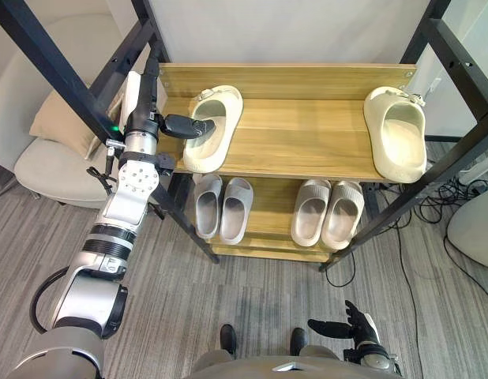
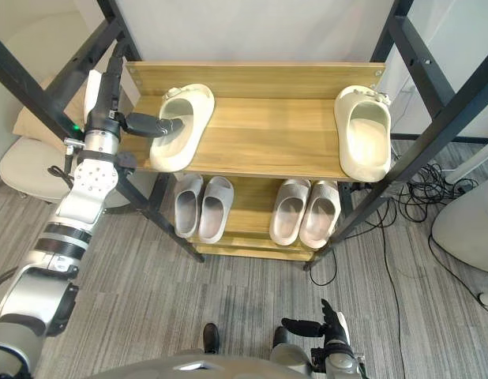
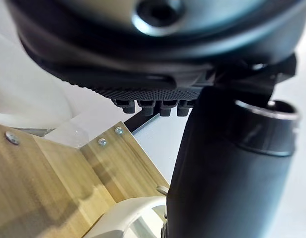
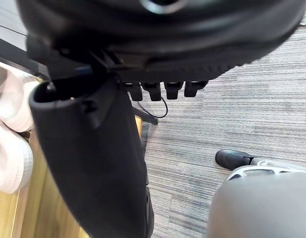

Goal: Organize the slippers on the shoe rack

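A cream slipper (image 1: 211, 126) lies at the left end of the wooden shoe rack's top shelf (image 1: 307, 134), its heel over the shelf's front edge. My left hand (image 1: 143, 118) is beside it at the rack's left side. The fingers point forward, roughly level, along the side panel, and the thumb (image 1: 189, 125) reaches across into the slipper's opening. That thumb and the slipper's rim (image 3: 128, 218) also show in the left wrist view. A second cream slipper (image 1: 396, 130) lies at the shelf's right end. My right hand (image 1: 350, 324) hangs low over the carpet with relaxed fingers.
Two pairs of grey slippers (image 1: 222, 207) (image 1: 327, 212) stand on the lower shelf (image 1: 268, 217). Black frame bars (image 1: 46, 55) (image 1: 457, 63) slant past both ends of the rack. A pale chair with a cushion (image 1: 58, 118) is on the left. Cables (image 1: 445, 201) lie on the floor at the right.
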You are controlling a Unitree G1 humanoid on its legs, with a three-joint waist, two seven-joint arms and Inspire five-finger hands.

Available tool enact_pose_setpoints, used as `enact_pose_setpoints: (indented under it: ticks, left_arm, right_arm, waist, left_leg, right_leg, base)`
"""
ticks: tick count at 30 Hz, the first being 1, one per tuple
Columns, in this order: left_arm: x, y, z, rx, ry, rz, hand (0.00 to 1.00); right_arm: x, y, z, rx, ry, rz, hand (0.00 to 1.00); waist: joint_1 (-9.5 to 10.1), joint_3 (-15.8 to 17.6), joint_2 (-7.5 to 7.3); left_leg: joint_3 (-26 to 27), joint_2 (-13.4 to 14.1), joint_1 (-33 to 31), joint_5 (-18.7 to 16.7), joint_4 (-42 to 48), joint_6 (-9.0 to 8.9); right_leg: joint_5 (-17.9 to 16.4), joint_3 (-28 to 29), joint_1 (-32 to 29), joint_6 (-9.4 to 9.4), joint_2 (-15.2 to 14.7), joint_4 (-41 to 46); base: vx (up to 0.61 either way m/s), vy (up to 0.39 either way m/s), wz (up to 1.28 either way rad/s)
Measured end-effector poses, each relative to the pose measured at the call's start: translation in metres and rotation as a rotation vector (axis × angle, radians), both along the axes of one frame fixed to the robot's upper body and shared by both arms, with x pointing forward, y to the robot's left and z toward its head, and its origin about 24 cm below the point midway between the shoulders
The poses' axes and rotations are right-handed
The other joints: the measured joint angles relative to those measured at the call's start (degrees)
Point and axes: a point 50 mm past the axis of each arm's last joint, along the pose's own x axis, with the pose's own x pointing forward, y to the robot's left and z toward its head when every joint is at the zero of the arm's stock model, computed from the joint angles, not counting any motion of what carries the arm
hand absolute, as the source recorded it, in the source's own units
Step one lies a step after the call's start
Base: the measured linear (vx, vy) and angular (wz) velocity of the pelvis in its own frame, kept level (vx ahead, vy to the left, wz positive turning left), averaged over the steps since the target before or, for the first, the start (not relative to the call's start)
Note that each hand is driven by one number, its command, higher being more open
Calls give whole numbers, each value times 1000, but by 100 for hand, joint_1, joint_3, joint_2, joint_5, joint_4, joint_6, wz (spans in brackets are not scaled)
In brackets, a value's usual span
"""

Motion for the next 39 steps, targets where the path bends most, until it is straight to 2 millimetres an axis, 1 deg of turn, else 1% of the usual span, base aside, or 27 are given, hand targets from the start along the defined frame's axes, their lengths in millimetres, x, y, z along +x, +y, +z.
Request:
enact_pose_setpoints:
  ticks: [1,9,14,21,28,39]
  left_arm:
    - [0,0,0,0,1,0,0]
    - [4,2,1,4,8,12,0]
    - [5,-1,4,45,-1,15,0]
    - [6,0,3,48,7,18,0]
    - [7,-1,5,47,5,19,0]
    - [7,-2,4,48,7,16,0]
  right_arm:
    - [0,0,0,0,0,0,100]
    - [-1,0,0,1,-3,0,100]
    - [-1,1,2,1,-15,-1,100]
    - [-1,1,2,2,-18,-3,100]
    - [-1,4,1,9,-18,-6,100]
    - [-2,5,1,13,-18,-7,100]
  waist:
    - [0,0,0]
    - [-8,2,-3]
    - [-3,4,-7]
    - [-11,6,-10]
    - [-22,31,-50]
    - [-27,32,-51]
  left_leg:
    - [0,1,0,0,0,0]
    - [15,26,-28,0,-3,-2]
    - [9,26,-71,8,-2,-13]
    - [8,27,-68,21,-2,-19]
    - [16,29,-54,36,-1,-24]
    - [39,28,-53,38,0,-25]
  right_leg:
    - [0,0,0,0,1,0]
    - [21,20,-64,-18,21,2]
    - [26,16,-92,-17,21,6]
    - [41,16,-90,-20,20,6]
    - [61,19,-78,-24,19,7]
    - [63,22,-83,-25,16,7]
  base:
    - [0,0,0]
    - [-22,8,-1]
    - [0,0,0]
    - [0,0,0]
    - [0,0,0]
    - [0,0,0]
